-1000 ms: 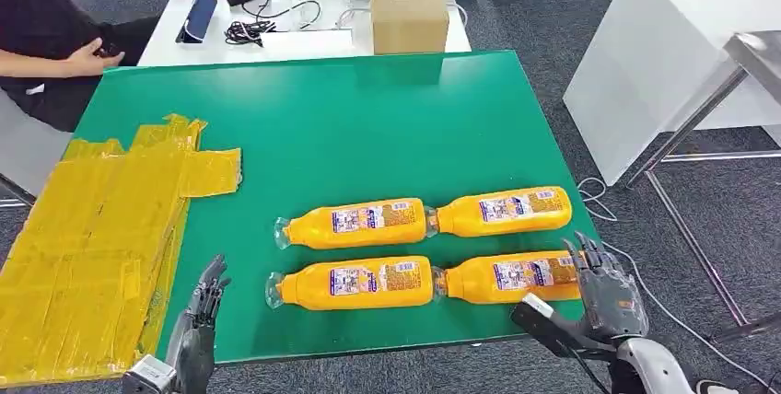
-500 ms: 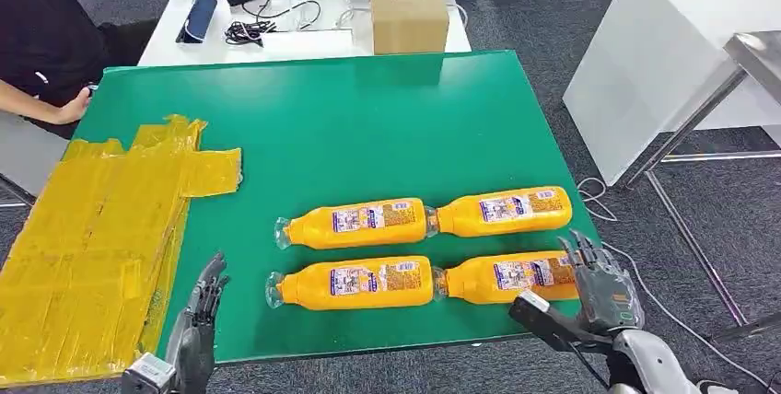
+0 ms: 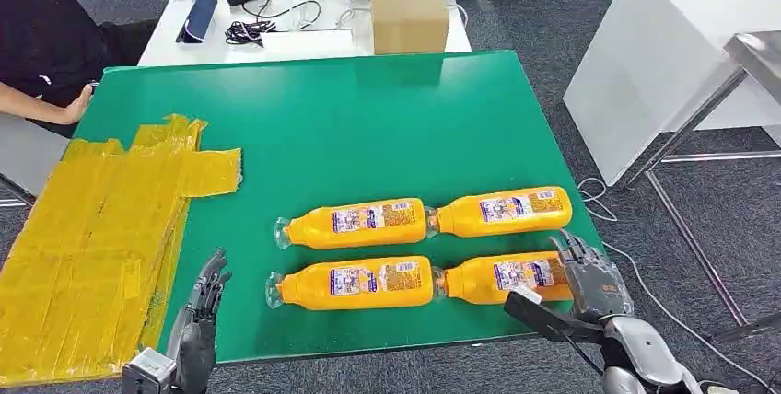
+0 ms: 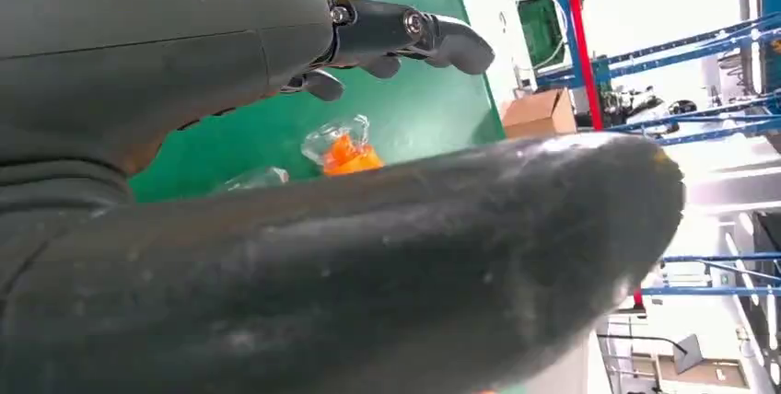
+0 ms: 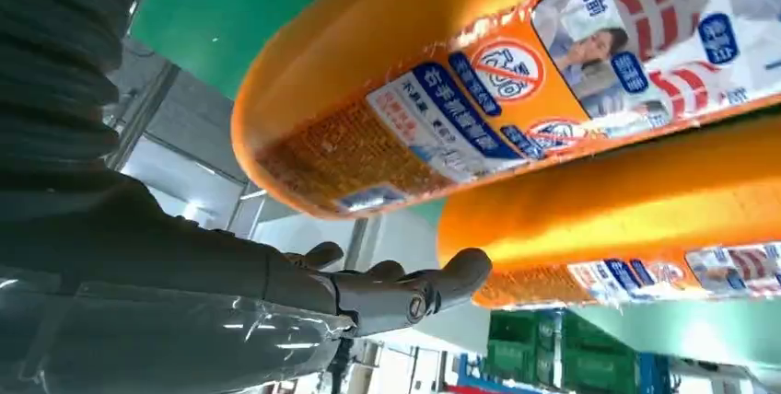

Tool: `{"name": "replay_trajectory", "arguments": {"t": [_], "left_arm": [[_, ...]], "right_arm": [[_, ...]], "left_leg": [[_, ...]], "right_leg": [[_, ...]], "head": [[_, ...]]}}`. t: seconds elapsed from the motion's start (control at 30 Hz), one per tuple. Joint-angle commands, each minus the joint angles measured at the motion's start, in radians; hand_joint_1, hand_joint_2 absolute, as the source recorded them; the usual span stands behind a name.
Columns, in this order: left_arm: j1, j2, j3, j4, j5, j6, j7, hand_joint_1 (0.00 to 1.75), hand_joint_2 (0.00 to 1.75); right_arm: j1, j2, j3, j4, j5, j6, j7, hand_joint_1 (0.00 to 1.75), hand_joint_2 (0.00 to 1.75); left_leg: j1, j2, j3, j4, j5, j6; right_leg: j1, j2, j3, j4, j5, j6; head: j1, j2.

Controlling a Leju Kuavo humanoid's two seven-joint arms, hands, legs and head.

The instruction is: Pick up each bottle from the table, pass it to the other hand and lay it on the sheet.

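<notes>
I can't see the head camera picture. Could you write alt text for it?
Four orange bottles lie on their sides in two rows on a green table; the robot's right hand reaches at the base of the near right bottle. Its left hand hovers open beside a yellow sheet at the table's left edge.

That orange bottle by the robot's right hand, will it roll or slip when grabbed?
The near right bottle lies on its side on the smooth green table and looks flattened, so a nudge would more likely slide it than roll it. It appears full of orange liquid, so likely heavy for its size. Its glossy label may slip against the right hand, whose fingers are open beside it.
</notes>
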Motion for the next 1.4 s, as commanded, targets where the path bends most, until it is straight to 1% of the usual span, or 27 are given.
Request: {"name": "replay_trajectory", "arguments": {"t": [0.03, 0.3, 0.43, 0.5, 0.53, 0.57, 0.6, 0.63, 0.67, 0.77, 0.87, 0.93, 1.0, 1.03, 1.1, 1.13, 1.23, 1.27, 1.3, 1.37, 1.4], "left_arm": [[-0.021, -0.003, 0.020, 0.023, 0.001, -0.002, 0.006, 0.00, 0.00], [-0.036, 0.005, 0.014, 0.059, 0.007, -0.002, 0.007, 0.00, 0.00], [-0.037, 0.006, 0.011, 0.061, 0.008, -0.002, 0.007, 0.00, 0.00], [-0.040, 0.010, 0.006, 0.067, 0.011, -0.001, 0.005, 0.00, 0.00], [-0.044, 0.014, 0.000, 0.075, 0.016, 0.001, 0.003, 0.00, 0.00], [-0.048, 0.016, -0.003, 0.081, 0.019, 0.003, 0.000, 0.00, 0.00], [-0.050, 0.017, -0.006, 0.085, 0.022, 0.004, -0.001, 0.00, 0.00], [-0.054, 0.022, -0.014, 0.095, 0.027, 0.007, -0.004, 0.00, 0.00], [-0.056, 0.025, -0.020, 0.100, 0.032, 0.010, -0.006, 0.00, 0.00], [-0.057, 0.035, -0.037, 0.104, 0.046, 0.023, -0.009, 0.00, 0.00], [-0.059, 0.040, -0.047, 0.109, 0.052, 0.031, -0.010, 0.00, 0.00], [-0.060, 0.045, -0.054, 0.111, 0.059, 0.040, -0.010, 0.00, 0.00], [-0.059, 0.046, -0.055, 0.108, 0.061, 0.042, -0.011, 0.00, 0.00], [-0.056, 0.048, -0.056, 0.102, 0.064, 0.045, -0.010, 0.00, 0.00], [-0.043, 0.046, -0.047, 0.088, 0.070, 0.057, -0.009, 0.00, 0.00], [-0.036, 0.041, -0.036, 0.076, 0.076, 0.058, -0.005, 0.00, 0.00], [-0.035, 0.042, -0.034, 0.074, 0.076, 0.057, -0.005, 0.00, 0.00], [-0.028, 0.036, -0.021, 0.062, 0.083, 0.051, 0.001, 0.00, 0.00], [-0.019, 0.032, -0.011, 0.049, 0.085, 0.049, 0.002, 0.00, 0.00], [0.001, 0.020, 0.017, 0.015, 0.107, 0.020, 0.010, 0.00, 0.00], [0.012, 0.014, 0.030, 0.000, 0.111, 0.014, 0.011, 0.00, 0.00]], "right_arm": [[-0.057, -0.010, 0.075, 0.120, -0.016, 0.036, -0.012, 0.00, 1.75], [-0.069, -0.116, 0.188, 0.168, -0.085, 0.124, -0.036, 0.00, 1.75], [-0.069, -0.127, 0.202, 0.174, -0.096, 0.135, -0.035, 0.00, 1.75], [-0.077, -0.156, 0.237, 0.181, -0.126, 0.168, -0.036, 0.00, 1.75], [-0.079, -0.187, 0.266, 0.186, -0.150, 0.187, -0.042, 0.00, 1.75], [-0.077, -0.207, 0.279, 0.188, -0.175, 0.198, -0.048, 0.61, 1.75], [-0.074, -0.221, 0.289, 0.188, -0.192, 0.205, -0.051, 1.40, 1.75], [-0.072, -0.260, 0.316, 0.187, -0.223, 0.222, -0.056, 1.54, 1.75], [-0.069, -0.281, 0.330, 0.186, -0.247, 0.228, -0.058, 1.71, 1.75], [-0.050, -0.339, 0.362, 0.164, -0.302, 0.241, -0.054, 1.75, 1.75], [-0.040, -0.361, 0.374, 0.159, -0.329, 0.242, -0.044, 1.75, 1.75], [-0.028, -0.382, 0.384, 0.146, -0.357, 0.238, -0.029, 1.75, 1.75], [-0.019, -0.386, 0.380, 0.138, -0.362, 0.223, -0.024, 1.75, 1.75], [-0.008, -0.392, 0.377, 0.119, -0.356, 0.197, -0.012, 1.75, 1.75], [-0.001, -0.329, 0.329, 0.115, -0.347, 0.089, -0.001, 1.75, 1.75], [0.003, -0.305, 0.314, 0.099, -0.327, 0.059, 0.007, 1.75, 1.75], [0.002, -0.301, 0.316, 0.094, -0.322, 0.060, 0.012, 1.75, 1.75], [0.016, -0.290, 0.290, 0.061, -0.298, 0.021, 0.028, 1.75, 1.75], [0.038, -0.282, 0.260, 0.023, -0.290, -0.010, 0.033, 1.75, 1.75], [0.124, -0.281, 0.173, -0.118, -0.288, -0.073, 0.051, 1.75, 1.75], [0.160, -0.284, 0.140, -0.176, -0.284, -0.079, 0.060, 1.75, 1.75]], "left_leg": [[0.001, 0.002, 0.002, -0.001, 0.000, -0.002], [0.001, 0.001, 0.002, -0.001, 0.000, -0.002], [0.001, 0.000, 0.003, -0.001, 0.000, -0.001], [0.002, -0.001, 0.005, -0.001, 0.000, -0.002], [0.001, -0.001, 0.004, -0.001, 0.000, -0.001], [0.002, 0.000, 0.005, -0.001, 0.000, -0.002], [0.001, -0.001, 0.004, -0.001, 0.000, -0.002], [0.001, -0.001, 0.005, -0.001, 0.000, -0.001], [0.001, -0.002, 0.008, -0.001, 0.000, -0.001], [0.001, -0.003, 0.007, -0.001, 0.000, -0.001], [0.001, -0.001, 0.009, -0.001, -0.001, 0.000], [0.001, -0.004, 0.010, -0.001, -0.001, 0.000], [0.001, -0.005, 0.010, -0.001, -0.001, -0.001], [0.001, -0.003, 0.011, -0.001, -0.001, 0.000], [0.002, -0.004, 0.010, -0.001, -0.001, -0.001], [0.001, -0.003, 0.011, -0.001, -0.001, 0.000], [0.002, -0.002, 0.010, -0.001, -0.001, -0.001], [0.001, -0.001, 0.010, -0.001, -0.001, 0.000], [0.001, 0.000, 0.010, -0.001, -0.001, -0.001], [0.001, -0.001, 0.010, 0.000, -0.001, 0.000], [0.001, -0.002, 0.009, 0.000, -0.002, -0.001]], "right_leg": [[0.001, 0.002, 0.002, -0.002, 0.001, -0.001], [0.001, 0.001, 0.003, -0.002, 0.001, -0.001], [0.001, 0.000, 0.003, -0.002, 0.000, 0.000], [0.002, -0.001, 0.004, -0.003, 0.001, -0.001], [0.001, -0.001, 0.003, -0.002, 0.000, -0.001], [0.001, 0.000, 0.003, -0.003, 0.001, -0.001], [0.001, -0.001, 0.004, -0.003, 0.001, -0.001], [0.001, -0.001, 0.005, -0.002, 0.000, 0.000], [0.000, -0.002, 0.003, -0.002, -0.001, 0.000], [0.001, -0.003, -0.002, -0.003, 0.000, 0.000], [0.001, -0.001, -0.001, -0.002, 0.000, 0.000], [0.001, -0.004, 0.000, -0.003, -0.001, 0.000], [0.001, -0.004, 0.001, -0.004, -0.001, -0.001], [0.001, -0.003, 0.001, -0.003, -0.001, 0.000], [0.002, -0.004, 0.002, -0.004, 0.000, -0.001], [0.001, -0.003, 0.002, -0.004, -0.001, -0.001], [0.002, -0.002, 0.001, -0.003, 0.000, -0.001], [0.001, -0.001, 0.001, -0.003, 0.000, -0.001], [0.001, 0.000, 0.001, -0.003, 0.000, -0.001], [0.001, -0.001, 0.008, -0.002, 0.000, 0.000], [0.001, -0.002, 0.008, -0.001, -0.001, -0.001]], "head": [[0.000, 0.000], [0.000, 0.000], [0.000, 0.000], [0.000, 0.000], [0.000, 0.000], [0.000, 0.000], [0.000, 0.000], [0.000, 0.000], [0.000, 0.000], [0.000, 0.000], [0.000, 0.000], [0.000, 0.000], [0.000, 0.000], [0.000, 0.000], [0.000, 0.000], [0.000, 0.000], [0.000, 0.000], [0.000, 0.000], [0.000, 0.000], [0.000, 0.000], [0.000, 0.000]]}}
